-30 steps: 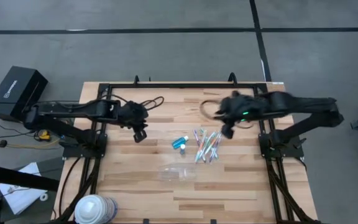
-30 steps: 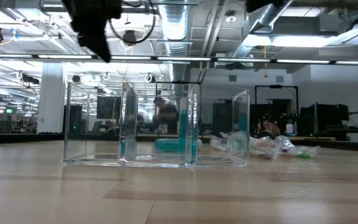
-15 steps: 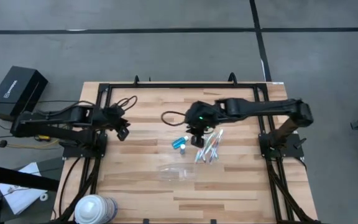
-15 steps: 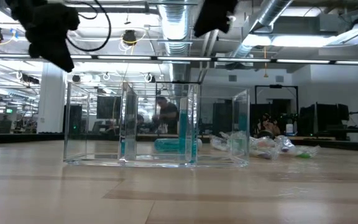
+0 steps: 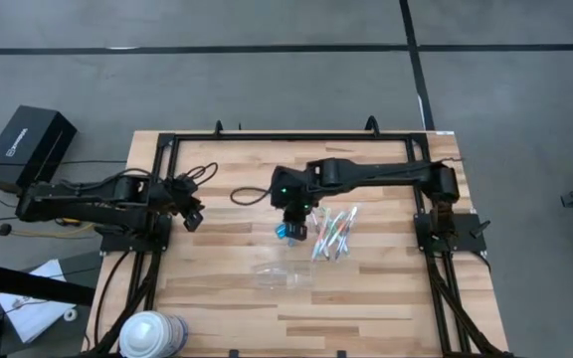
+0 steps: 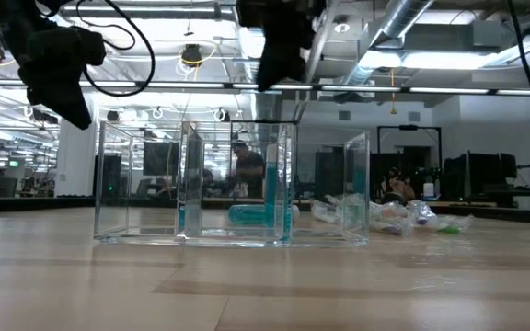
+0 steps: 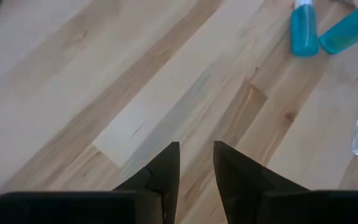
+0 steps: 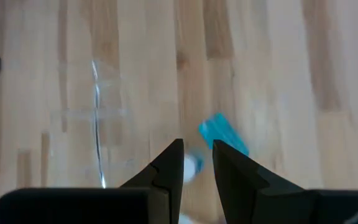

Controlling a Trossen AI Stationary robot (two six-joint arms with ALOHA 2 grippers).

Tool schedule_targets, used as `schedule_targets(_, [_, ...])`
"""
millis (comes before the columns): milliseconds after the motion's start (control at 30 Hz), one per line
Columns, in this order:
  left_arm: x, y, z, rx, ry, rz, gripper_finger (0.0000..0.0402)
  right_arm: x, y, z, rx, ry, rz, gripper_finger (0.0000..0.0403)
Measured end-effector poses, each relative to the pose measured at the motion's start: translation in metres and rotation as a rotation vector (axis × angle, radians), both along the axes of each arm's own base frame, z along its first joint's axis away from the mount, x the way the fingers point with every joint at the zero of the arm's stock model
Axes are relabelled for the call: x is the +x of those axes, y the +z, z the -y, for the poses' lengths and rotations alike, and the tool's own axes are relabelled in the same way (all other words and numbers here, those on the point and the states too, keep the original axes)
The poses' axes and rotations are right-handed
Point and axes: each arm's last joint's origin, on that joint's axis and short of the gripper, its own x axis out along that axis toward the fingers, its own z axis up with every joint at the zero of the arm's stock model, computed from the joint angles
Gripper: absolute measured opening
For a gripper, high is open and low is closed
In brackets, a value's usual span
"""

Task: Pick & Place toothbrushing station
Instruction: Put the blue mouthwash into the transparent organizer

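Right gripper (image 5: 296,225) hangs over the blue tube (image 5: 287,231) at mid-table (image 5: 217,288), jaws slightly parted, nothing between them. Tube lies flat just beside the toothbrushes (image 5: 330,232); the see-through cup (image 5: 285,274) sits nearer the front edge. Left gripper (image 5: 192,216) waits at the table's left side, jaws narrowly apart, empty. Step in hand looks like the approach to the tube. Next: widen the jaws, descend, square them across the tube.

The dark right arm reaches far across to the table's middle, and its two-finger right gripper (image 5: 296,221) points down with a narrow gap between the fingers (image 8: 166,171). The dark left arm waits at the left side; its left gripper (image 5: 193,216) also shows a narrow gap.
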Motion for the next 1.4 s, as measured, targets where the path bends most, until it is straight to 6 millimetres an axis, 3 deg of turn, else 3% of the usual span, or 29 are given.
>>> schedule_targets(300, [0.0,0.0,0.0,0.002,-0.002,0.006,0.0092,0.006,-0.02,-0.009,0.101,-0.057,-0.09,0.0078])
schedule_targets(500, [0.0,0.001,0.0,0.016,-0.009,0.012,0.0092,0.012,-0.02,-0.006,0.231,-0.043,-0.06,0.0078])
schedule_targets(667, [0.0,0.001,0.0,0.019,-0.007,0.012,0.0092,0.012,-0.02,0.0,0.201,-0.071,-0.049,0.0083])
schedule_targets(1067, [0.0,0.001,-0.001,0.041,0.01,0.011,0.0092,0.007,-0.022,0.006,0.175,-0.094,-0.108,0.0217])
schedule_targets(1400, [0.0,0.001,-0.001,0.039,0.012,0.012,0.0092,0.01,-0.048,0.001,0.139,-0.082,-0.195,0.0182])
